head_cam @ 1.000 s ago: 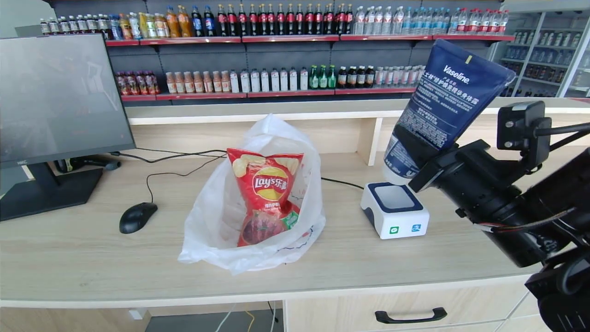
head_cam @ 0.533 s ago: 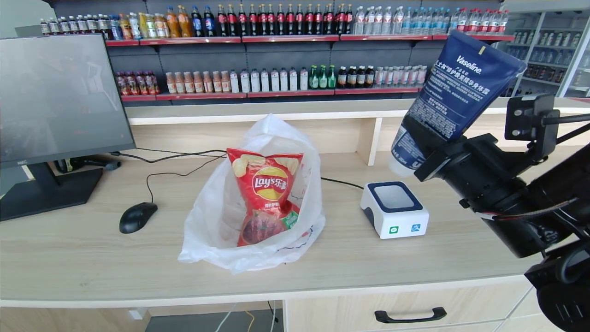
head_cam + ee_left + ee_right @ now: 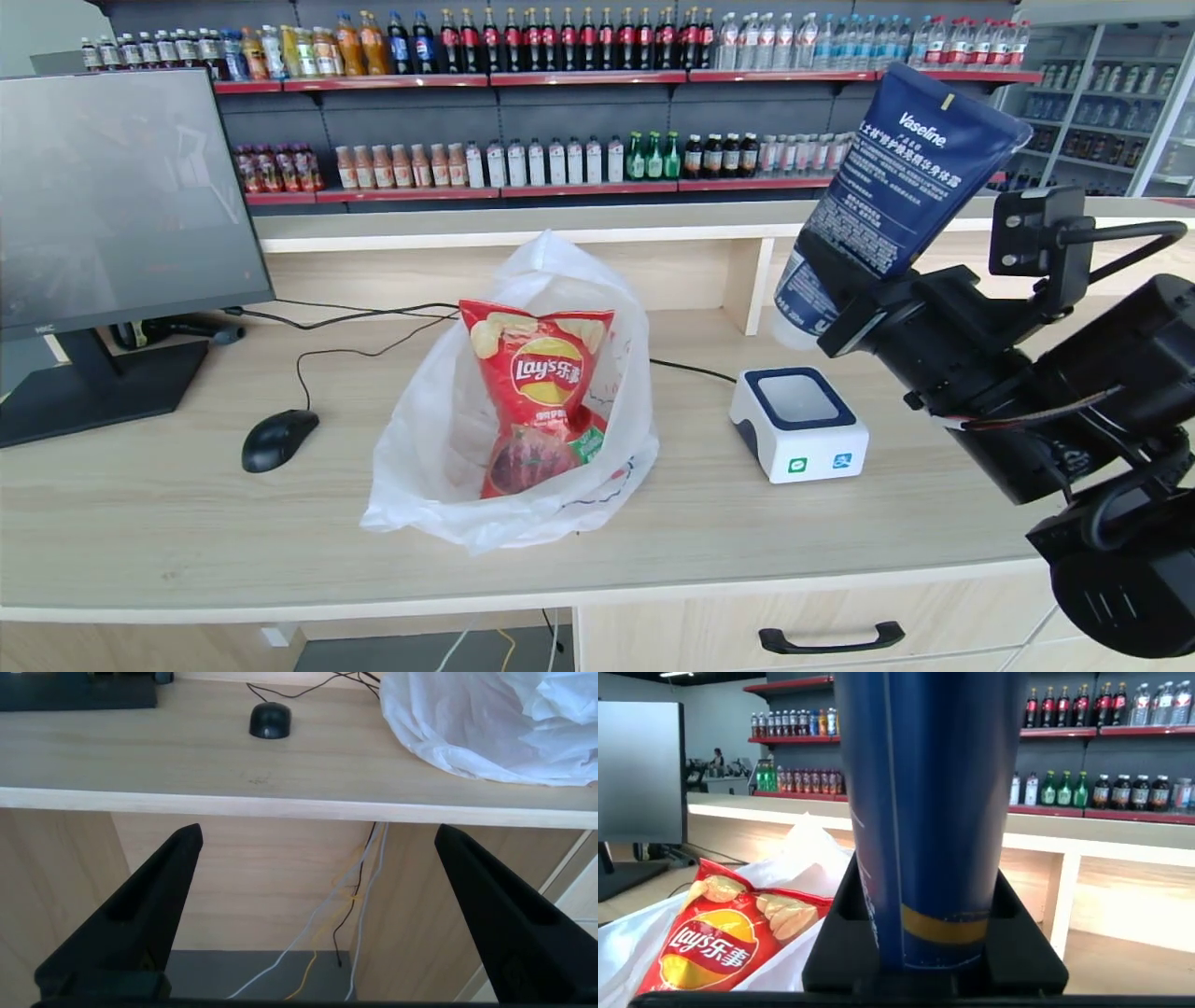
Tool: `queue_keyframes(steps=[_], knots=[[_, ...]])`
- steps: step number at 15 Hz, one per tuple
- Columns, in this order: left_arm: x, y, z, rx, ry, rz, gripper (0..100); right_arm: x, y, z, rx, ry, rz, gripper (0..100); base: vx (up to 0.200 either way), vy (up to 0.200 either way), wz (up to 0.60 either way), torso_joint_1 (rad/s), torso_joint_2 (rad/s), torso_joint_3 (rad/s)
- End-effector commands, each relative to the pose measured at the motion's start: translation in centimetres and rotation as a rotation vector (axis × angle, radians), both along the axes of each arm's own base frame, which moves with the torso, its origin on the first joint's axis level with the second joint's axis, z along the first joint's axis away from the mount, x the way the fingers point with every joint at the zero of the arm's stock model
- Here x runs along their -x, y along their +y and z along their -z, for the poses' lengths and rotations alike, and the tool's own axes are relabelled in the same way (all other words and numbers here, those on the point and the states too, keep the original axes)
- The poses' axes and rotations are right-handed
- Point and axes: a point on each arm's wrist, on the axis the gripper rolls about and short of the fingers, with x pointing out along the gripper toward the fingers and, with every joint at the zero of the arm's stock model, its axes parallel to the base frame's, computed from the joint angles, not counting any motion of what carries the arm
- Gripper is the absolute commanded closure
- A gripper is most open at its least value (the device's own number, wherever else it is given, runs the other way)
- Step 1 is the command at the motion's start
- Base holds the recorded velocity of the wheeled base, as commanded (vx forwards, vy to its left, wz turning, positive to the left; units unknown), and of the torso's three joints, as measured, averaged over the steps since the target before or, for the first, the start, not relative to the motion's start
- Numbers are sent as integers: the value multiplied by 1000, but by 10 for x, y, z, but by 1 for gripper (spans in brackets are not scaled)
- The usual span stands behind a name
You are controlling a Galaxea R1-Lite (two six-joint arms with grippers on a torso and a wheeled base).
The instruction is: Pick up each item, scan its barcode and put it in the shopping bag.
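The right gripper [image 3: 845, 308] is pinching the blue lotion tube [image 3: 901, 177] near its cap end, holding it tilted in the air with the cap pointing down over the white scanner [image 3: 798, 422] (the two are not touching). The white shopping bag [image 3: 439, 439] is sitting open on the counter [image 3: 187, 523] beside the scanner, with a red chip bag [image 3: 541, 392] standing inside it. The left gripper [image 3: 318, 915] is held level in front of the counter's front edge, its fingers spread wide around nothing.
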Motion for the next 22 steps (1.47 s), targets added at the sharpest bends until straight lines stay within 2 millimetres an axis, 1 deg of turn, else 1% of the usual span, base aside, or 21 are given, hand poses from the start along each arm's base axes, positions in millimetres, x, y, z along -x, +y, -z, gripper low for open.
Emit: queue_keyframes(steps=[1,6,11,19,22], knots=[[0,0,0,0,-1,1,0,-2,0,2,2,5,1,100,-200,0,0,-7,2,2],[0,0,0,0,-1,-1,0,-1,-3,2,-8,12,4,100,0,0,0,0,0,0],[0,0,0,1,-1,-1,0,3,-6,2,-6,16,7,100,0,200,0,2,4,0],[0,0,0,3,-1,-1,0,5,-9,0,-9,12,13,100,0,200,0,2,3,4],[0,0,0,1,1,1,0,4,-8,2,-6,17,13,100,0,0,0,0,0,0]])
